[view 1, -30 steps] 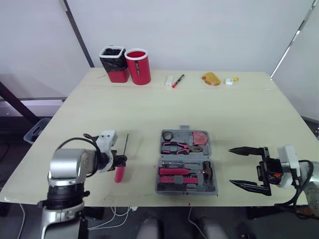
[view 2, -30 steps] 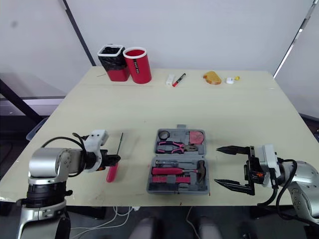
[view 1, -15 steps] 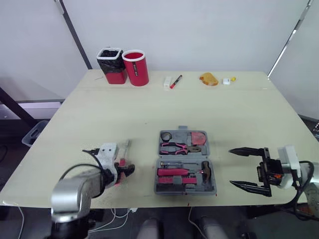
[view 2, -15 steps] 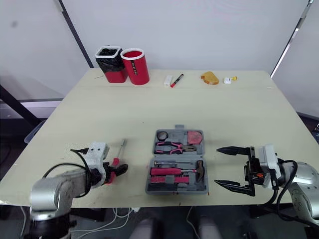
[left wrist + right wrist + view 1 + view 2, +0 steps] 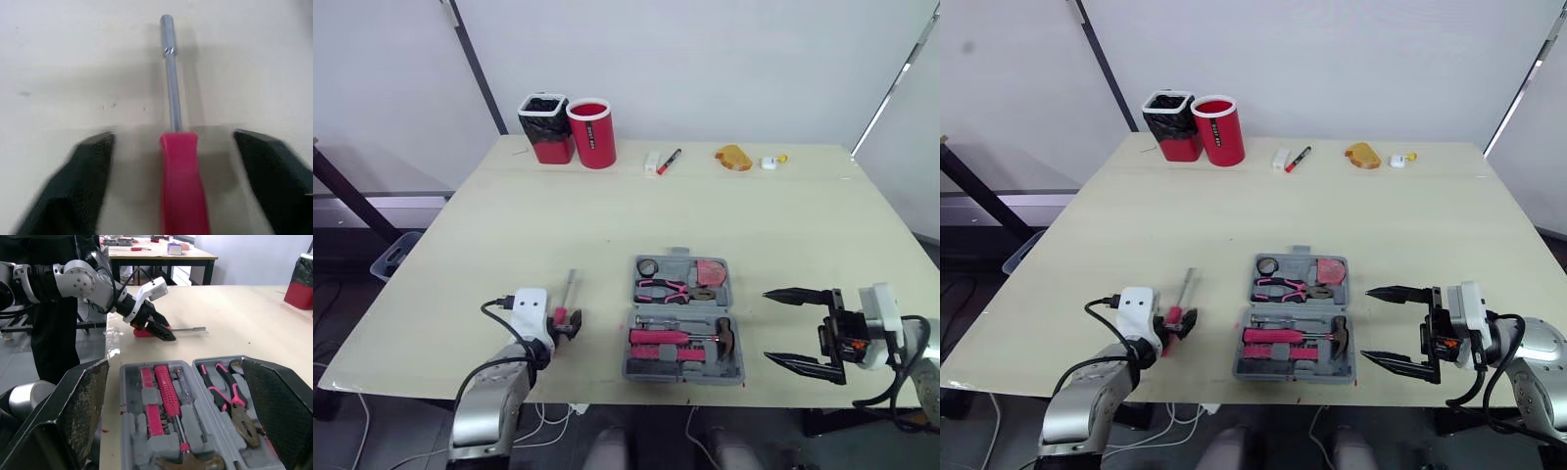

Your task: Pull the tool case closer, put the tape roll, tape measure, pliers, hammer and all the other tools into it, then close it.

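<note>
The grey tool case lies open near the table's front edge. It holds pink-handled pliers, a hammer, a small black roll, a red tape measure and a red strip of bits. A red-handled screwdriver lies on the table left of the case, its metal shaft pointing away. My left gripper is open, one finger on each side of the handle, not touching it. My right gripper hangs open just right of the case, with nothing in it.
A black cup and a red cup stand at the far left of the table. A marker, an orange object and a small white piece lie along the far edge.
The camera has shifted. My left arm has dropped low at the table's front edge, while its gripper stays at the screwdriver's handle. The right gripper and the case have not moved.
</note>
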`<act>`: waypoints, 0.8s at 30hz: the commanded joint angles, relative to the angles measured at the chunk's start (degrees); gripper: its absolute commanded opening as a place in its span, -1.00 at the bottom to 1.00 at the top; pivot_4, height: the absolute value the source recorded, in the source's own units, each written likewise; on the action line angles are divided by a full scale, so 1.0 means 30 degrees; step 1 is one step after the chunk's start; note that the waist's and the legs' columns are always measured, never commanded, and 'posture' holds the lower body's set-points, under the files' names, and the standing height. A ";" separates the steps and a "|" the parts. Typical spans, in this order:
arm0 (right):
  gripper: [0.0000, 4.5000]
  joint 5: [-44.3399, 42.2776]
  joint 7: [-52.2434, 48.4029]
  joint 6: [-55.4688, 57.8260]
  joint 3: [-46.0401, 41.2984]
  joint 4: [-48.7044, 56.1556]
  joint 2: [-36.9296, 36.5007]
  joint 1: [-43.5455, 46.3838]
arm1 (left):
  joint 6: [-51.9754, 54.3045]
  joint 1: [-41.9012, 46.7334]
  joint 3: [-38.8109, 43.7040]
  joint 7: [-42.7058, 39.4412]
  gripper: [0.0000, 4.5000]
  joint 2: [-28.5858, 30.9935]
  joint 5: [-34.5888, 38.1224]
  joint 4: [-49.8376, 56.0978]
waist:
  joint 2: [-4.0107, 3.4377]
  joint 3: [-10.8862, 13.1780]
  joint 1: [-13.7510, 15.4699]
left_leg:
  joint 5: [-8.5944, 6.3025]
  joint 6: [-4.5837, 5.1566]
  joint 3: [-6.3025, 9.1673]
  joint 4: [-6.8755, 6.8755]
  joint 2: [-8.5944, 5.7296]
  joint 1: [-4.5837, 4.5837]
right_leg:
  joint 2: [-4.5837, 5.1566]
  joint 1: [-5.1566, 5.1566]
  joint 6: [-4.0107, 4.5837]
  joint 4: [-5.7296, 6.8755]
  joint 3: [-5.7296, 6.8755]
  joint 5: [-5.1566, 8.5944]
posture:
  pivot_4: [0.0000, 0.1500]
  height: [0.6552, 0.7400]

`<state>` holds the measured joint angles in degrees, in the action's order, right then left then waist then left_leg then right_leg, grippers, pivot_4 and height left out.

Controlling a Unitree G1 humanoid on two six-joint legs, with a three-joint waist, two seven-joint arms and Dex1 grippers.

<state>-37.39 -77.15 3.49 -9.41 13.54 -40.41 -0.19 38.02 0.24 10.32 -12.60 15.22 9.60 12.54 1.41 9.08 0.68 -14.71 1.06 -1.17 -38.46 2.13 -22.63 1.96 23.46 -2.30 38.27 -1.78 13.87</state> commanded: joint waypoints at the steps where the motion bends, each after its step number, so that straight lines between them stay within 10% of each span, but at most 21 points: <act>1: 1.00 -0.0269 -0.0095 -0.0103 -0.0364 0.0190 -0.0104 0.0310 | -0.0504 0.0064 -0.0202 -0.0185 -0.03 0.0023 0.0036 -0.0688 | -0.0020 -0.0012 0.0003 | 0.0000 0.0000 -0.0001 0.0000 -0.0001 0.0000 | -0.0002 0.0000 -0.0001 0.0000 0.0002 0.0000 | 1.00 1.00; 5: 1.00 -0.0227 -0.0106 -0.0133 -0.0332 0.0103 -0.0069 0.0401 | -0.0651 0.0288 -0.0245 -0.0158 -0.80 0.0018 -0.0003 -0.1005 | -0.0047 -0.0027 0.0032 | 0.0000 0.0000 -0.0009 0.0001 -0.0001 -0.0001 | -0.0006 -0.0002 0.0000 0.0000 0.0016 0.0000 | 1.00 1.00; 14: 1.00 -0.0192 -0.0021 -0.0179 -0.0269 0.0136 0.0064 0.0305 | -0.0802 -0.0392 -0.0209 -0.0792 -0.79 0.0646 0.0159 0.0214 | -0.0065 -0.0038 -0.0031 | 0.0000 0.0001 -0.0008 0.0004 0.0003 -0.0002 | -0.0009 -0.0003 0.0000 -0.0006 0.0017 0.0002 | 1.00 1.00; 24: 1.00 -0.0172 -0.0196 -0.0332 -0.0442 -0.0126 0.0091 0.0026 | -0.2910 -0.0195 -0.0992 -0.7601 -0.79 0.5838 0.1470 0.1073 | -0.0051 -0.0025 -0.0023 | -0.0001 0.0000 -0.0011 0.0015 0.0025 -0.0040 | -0.0017 0.0002 0.0052 -0.0072 0.0057 0.0030 | 1.00 1.00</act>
<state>-37.22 -77.35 3.42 -9.41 12.45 -40.14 0.21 30.97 -0.72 7.73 -32.13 31.03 12.59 13.34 1.26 9.01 0.61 -14.71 1.06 -1.19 -38.41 2.21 -22.75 1.92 23.46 -2.14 38.05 -1.62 13.96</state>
